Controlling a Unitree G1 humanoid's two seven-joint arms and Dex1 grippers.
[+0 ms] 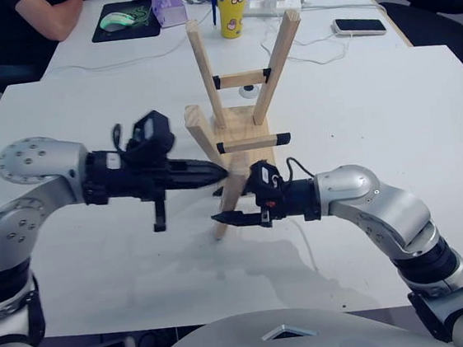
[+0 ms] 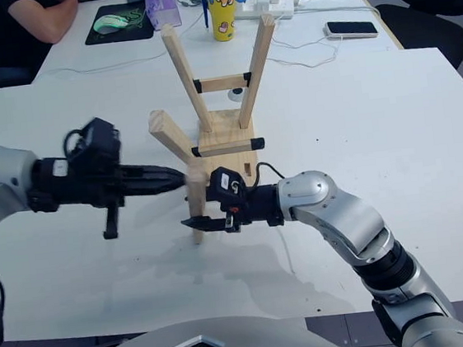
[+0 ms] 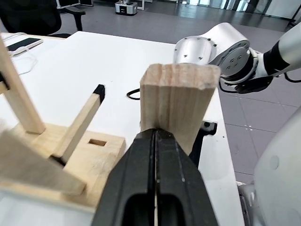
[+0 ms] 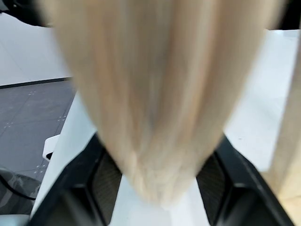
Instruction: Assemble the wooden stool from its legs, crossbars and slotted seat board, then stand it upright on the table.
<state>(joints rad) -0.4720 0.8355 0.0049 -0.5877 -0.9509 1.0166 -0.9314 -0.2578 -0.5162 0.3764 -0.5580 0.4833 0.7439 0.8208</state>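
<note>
Upturned slotted pale wooden seat board (image 1: 242, 128) lay mid white worktop (image 1: 374, 109). Loose pale wooden leg (image 1: 232, 192) leaned at board's near edge. Right gripper (image 1: 229, 218) jaws clamped low on leg. Left gripper (image 1: 220, 172) jaws together, tips against leg top. Risk: left-tip side push twisting leg in grip, so leg end misses slot.

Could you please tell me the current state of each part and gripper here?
Seat board, flat on the table, one slot empty.
Back legs, standing in the board, joined by a crossbar.
Loose leg, tilted, not yet slotted in.
Left gripper, shut, tip against the loose leg.
Right gripper, shut on the loose leg.
</note>
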